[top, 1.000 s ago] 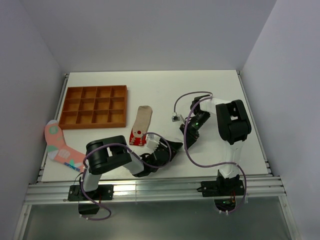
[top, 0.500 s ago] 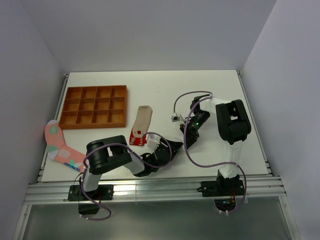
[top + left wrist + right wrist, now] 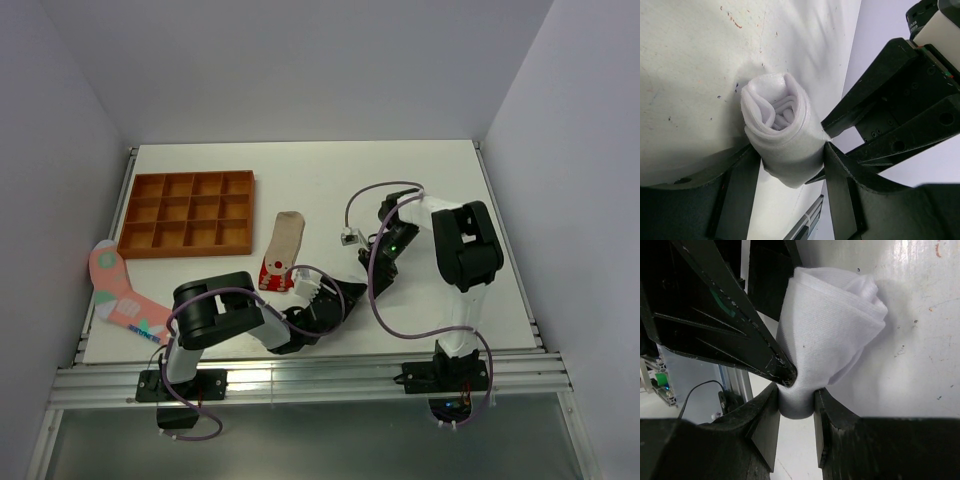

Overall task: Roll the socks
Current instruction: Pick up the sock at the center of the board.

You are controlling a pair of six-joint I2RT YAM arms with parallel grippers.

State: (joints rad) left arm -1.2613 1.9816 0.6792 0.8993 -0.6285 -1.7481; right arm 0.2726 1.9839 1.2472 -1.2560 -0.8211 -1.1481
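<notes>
Though light and limp, looks springy enough to unroll if released. Hangs as a white sock roll [image 3: 777,125] low over the tabletop [image 3: 690,75], clamped across its middle in left tool [image 3: 790,150], spread fairly wide, and pinched at one end in right tool [image 3: 796,390], set narrow. Best gripped across every layer.

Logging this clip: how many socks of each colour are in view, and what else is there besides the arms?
white sock, rolled: 1
beige sock: 1
pink sock: 1
wooden tray with compartments: 1
Total: 4 things, 3 of them socks.
</notes>
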